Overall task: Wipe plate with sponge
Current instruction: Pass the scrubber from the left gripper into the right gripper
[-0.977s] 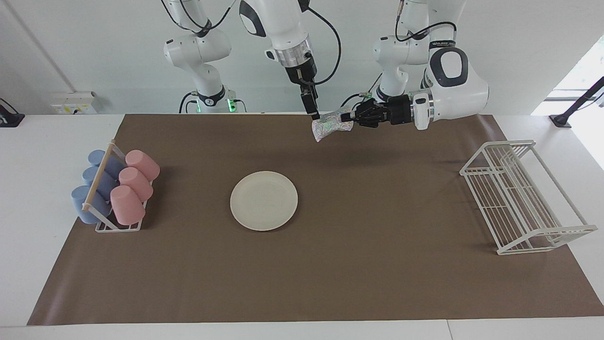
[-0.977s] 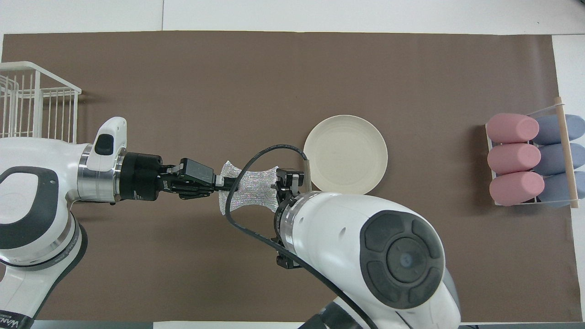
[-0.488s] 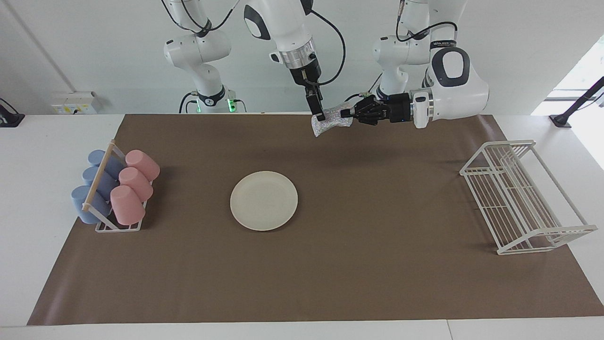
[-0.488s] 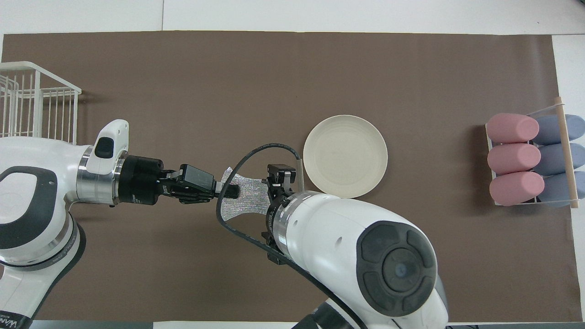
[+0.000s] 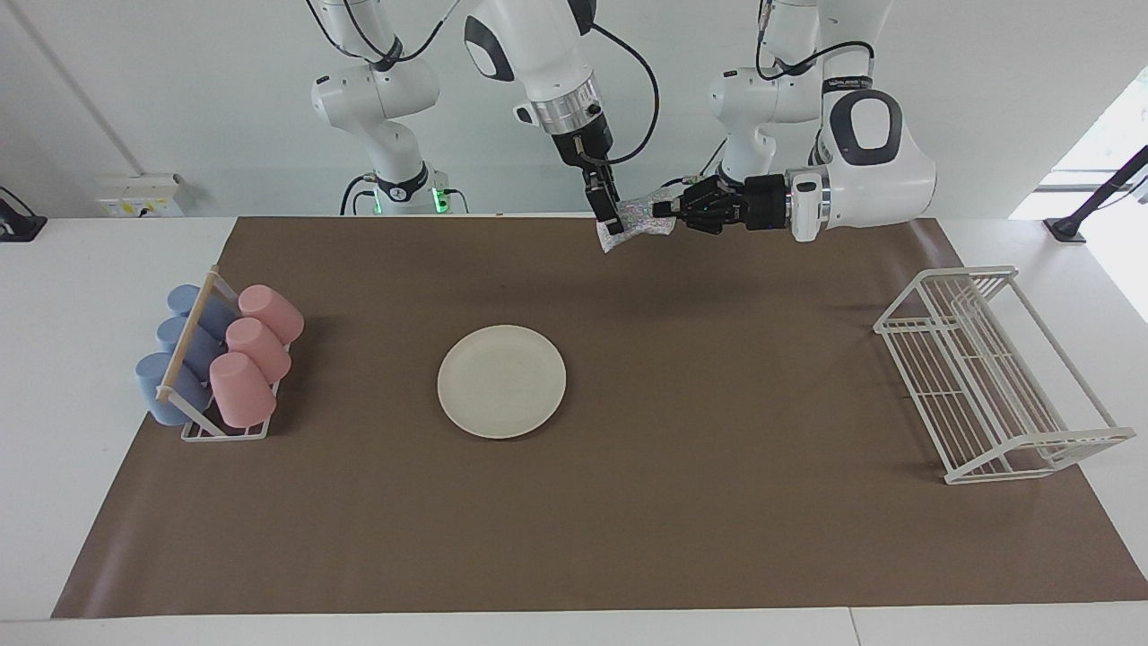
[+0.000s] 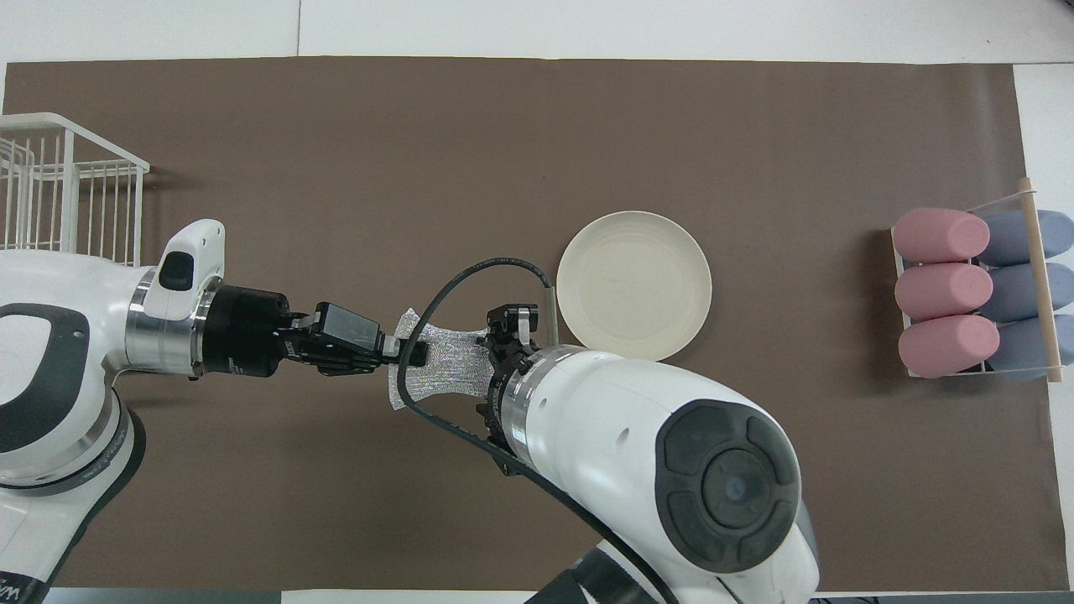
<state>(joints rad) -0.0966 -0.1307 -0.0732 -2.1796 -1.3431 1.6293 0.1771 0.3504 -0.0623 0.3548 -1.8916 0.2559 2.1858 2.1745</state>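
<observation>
From the camera that faces the robots, you see the sponge (image 5: 635, 222) up in the air, over the brown mat (image 5: 628, 538) near the robots' edge of it. Your left gripper (image 5: 662, 210) comes in flat from the side and pinches one end of the sponge. Your right gripper (image 5: 613, 222) hangs down from above and is closing on the other end. So only the left tool is closed on the sponge. The plate (image 5: 501, 381) lies flat on the mat, in the middle, well apart from the sponge. Pink and blue cups (image 5: 215, 355) lie in a small rack at the right arm's end. A white wire rack (image 5: 991, 377) stands at the left arm's end.

From the camera up high, you see the sponge (image 6: 445, 369) between the left gripper (image 6: 413, 351) and the right gripper (image 6: 502, 337). The plate (image 6: 634, 284) sits beside the right gripper, with nothing on it.
</observation>
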